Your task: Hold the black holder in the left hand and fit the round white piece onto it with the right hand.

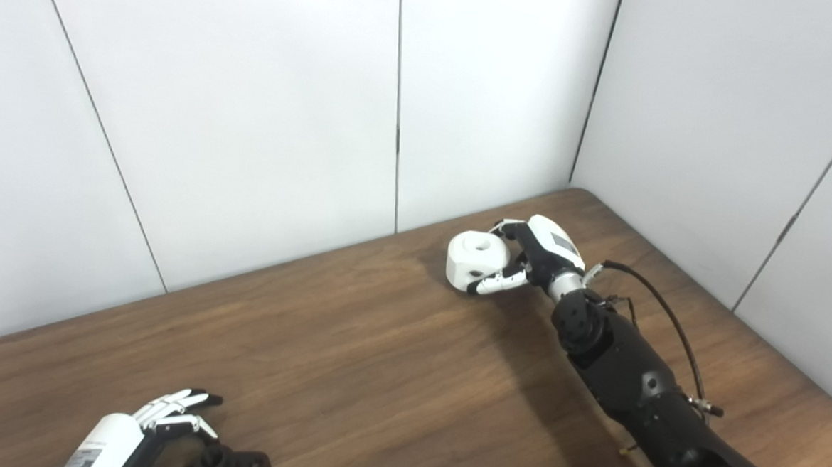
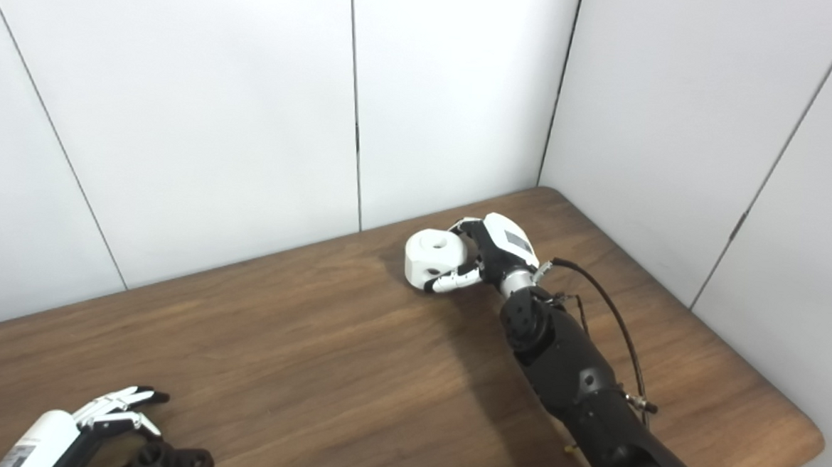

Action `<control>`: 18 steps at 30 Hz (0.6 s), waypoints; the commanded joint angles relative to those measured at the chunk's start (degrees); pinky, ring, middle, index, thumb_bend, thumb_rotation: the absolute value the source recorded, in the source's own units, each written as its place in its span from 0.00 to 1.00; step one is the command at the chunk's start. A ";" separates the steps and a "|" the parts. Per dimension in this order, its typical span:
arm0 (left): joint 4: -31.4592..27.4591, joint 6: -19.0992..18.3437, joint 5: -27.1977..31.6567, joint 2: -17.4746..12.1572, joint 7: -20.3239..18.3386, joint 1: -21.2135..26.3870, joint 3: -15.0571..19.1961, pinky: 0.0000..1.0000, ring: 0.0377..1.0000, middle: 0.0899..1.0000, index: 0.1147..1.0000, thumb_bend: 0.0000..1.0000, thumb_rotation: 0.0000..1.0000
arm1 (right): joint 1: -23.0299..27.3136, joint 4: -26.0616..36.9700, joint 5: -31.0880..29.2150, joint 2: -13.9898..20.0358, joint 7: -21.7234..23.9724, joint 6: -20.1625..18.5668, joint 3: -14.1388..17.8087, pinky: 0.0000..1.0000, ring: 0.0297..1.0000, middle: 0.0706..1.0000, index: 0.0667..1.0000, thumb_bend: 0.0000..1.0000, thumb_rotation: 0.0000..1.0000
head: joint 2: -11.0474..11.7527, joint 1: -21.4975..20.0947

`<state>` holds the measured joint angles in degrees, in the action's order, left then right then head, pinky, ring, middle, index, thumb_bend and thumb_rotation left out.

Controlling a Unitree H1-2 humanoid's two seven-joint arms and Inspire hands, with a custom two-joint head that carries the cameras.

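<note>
The round white piece [image 1: 477,260], with a hole in its top, sits on the far side of the wooden table [image 1: 352,358]. My right hand [image 1: 539,253] is closed around it from the right, thumb across its front and fingers behind. At the bottom left, the black holder [image 1: 233,464] lies on the table near the front edge, partly cut off by the picture. My left hand [image 1: 175,413] hovers just left of and above the holder, fingers spread and holding nothing.
White wall panels [image 1: 266,112] close in the table at the back and right. The table's rounded right corner [image 2: 804,432] lies close beside my right forearm [image 2: 572,384], which has a black cable looping off it.
</note>
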<state>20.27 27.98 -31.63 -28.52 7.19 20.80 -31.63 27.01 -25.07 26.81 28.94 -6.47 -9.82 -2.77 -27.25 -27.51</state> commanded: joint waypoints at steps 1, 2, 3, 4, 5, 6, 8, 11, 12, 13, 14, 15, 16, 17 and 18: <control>2.09 -1.29 -4.39 -1.53 -4.95 -4.10 -1.97 0.86 0.88 0.82 0.42 0.52 0.05 | 1.75 -0.46 -0.35 -0.62 -0.45 2.45 -0.61 0.67 0.80 0.83 0.58 0.75 0.22 | -0.06 0.05; 2.03 -1.28 -4.35 -1.50 -4.95 -4.18 -1.86 0.86 0.88 0.82 0.42 0.52 0.05 | 1.74 -0.73 -0.14 -0.71 -1.16 2.75 -0.63 0.66 0.79 0.82 0.57 0.74 0.20 | -0.14 0.14; 1.99 -1.28 -4.40 -1.48 -4.94 -4.23 -1.81 0.86 0.88 0.82 0.42 0.52 0.05 | 1.70 -0.96 0.02 -0.84 -1.88 3.05 -0.60 0.65 0.78 0.81 0.51 0.63 0.18 | -0.14 0.14; 2.06 -1.23 -4.55 -1.46 -4.72 -4.23 -1.85 0.85 0.88 0.82 0.42 0.52 0.05 | 1.65 -1.20 0.13 -0.95 -2.55 3.43 -0.58 0.63 0.77 0.80 0.48 0.57 0.16 | -0.14 0.14; 2.11 -1.20 -4.65 -1.46 -4.55 -4.23 -1.91 0.85 0.88 0.82 0.42 0.52 0.05 | 1.56 -1.31 0.14 -1.06 -3.13 3.84 -0.56 0.62 0.76 0.78 0.46 0.53 0.15 | -0.27 0.25; 2.15 -1.17 -4.70 -1.46 -4.43 -4.23 -1.94 0.85 0.88 0.82 0.42 0.52 0.05 | 1.50 -1.38 0.10 -1.11 -3.51 4.11 -0.57 0.62 0.76 0.78 0.46 0.53 0.15 | -0.27 0.25; 2.05 -1.18 -4.52 -1.41 -4.62 -4.24 -1.89 0.85 0.88 0.82 0.42 0.52 0.05 | 1.44 -1.68 0.39 -1.23 -4.40 4.54 -0.69 0.63 0.75 0.77 0.45 0.52 0.15 | -0.27 0.25; 1.75 -1.26 -4.61 -1.33 -4.81 -4.35 -1.76 0.85 0.88 0.82 0.42 0.52 0.05 | 1.33 -2.07 1.36 -1.43 -5.82 4.72 -0.91 0.62 0.74 0.75 0.45 0.52 0.14 | -0.53 0.72; 1.59 -1.31 -4.74 -1.33 -4.87 -4.43 -1.69 0.85 0.88 0.82 0.42 0.52 0.05 | 1.27 -2.05 1.56 -1.45 -6.13 4.71 -0.98 0.62 0.74 0.74 0.45 0.52 0.14 | -0.53 0.72; 1.45 -1.38 -4.85 -1.30 -4.98 -4.49 -1.61 0.85 0.88 0.82 0.42 0.52 0.05 | 1.22 -2.14 1.60 -1.51 -6.57 5.03 -0.98 0.62 0.73 0.74 0.45 0.52 0.14 | -0.53 0.72; 1.36 -1.41 -4.91 -1.27 -5.04 -4.52 -1.57 0.84 0.88 0.82 0.42 0.52 0.05 | 1.21 -2.21 1.65 -1.55 -6.94 5.37 -1.01 0.61 0.73 0.73 0.45 0.52 0.14 | -0.53 0.72; 1.32 -1.42 -4.95 -1.23 -5.09 -4.54 -1.52 0.84 0.88 0.82 0.42 0.52 0.05 | 1.22 -2.28 1.68 -1.59 -7.20 5.61 -1.03 0.61 0.72 0.73 0.45 0.52 0.14 | -0.53 0.72; 1.19 -1.44 -4.86 -1.23 -5.28 -4.59 -1.44 0.84 0.88 0.81 0.42 0.52 0.05 | 1.17 -2.10 1.65 -1.64 -7.33 5.84 -1.01 0.61 0.72 0.72 0.45 0.52 0.14 | -0.72 1.01; 1.09 -1.42 -4.73 -1.24 -5.40 -4.63 -1.38 0.84 0.88 0.82 0.42 0.52 0.05 | 1.13 -1.83 1.58 -1.71 -7.36 5.97 -0.97 0.61 0.72 0.72 0.45 0.52 0.14 | -0.82 1.15; 0.99 -1.38 -4.72 -1.24 -5.43 -4.66 -1.34 0.85 0.88 0.82 0.42 0.52 0.05 | 1.10 -1.51 1.64 -1.72 -7.37 6.03 -1.03 0.61 0.73 0.72 0.45 0.52 0.14 | -0.82 1.15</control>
<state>19.40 27.98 -32.53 -28.27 7.06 20.19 -31.07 27.00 -27.26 27.80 26.54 -12.96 -4.89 -3.90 -28.04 -26.28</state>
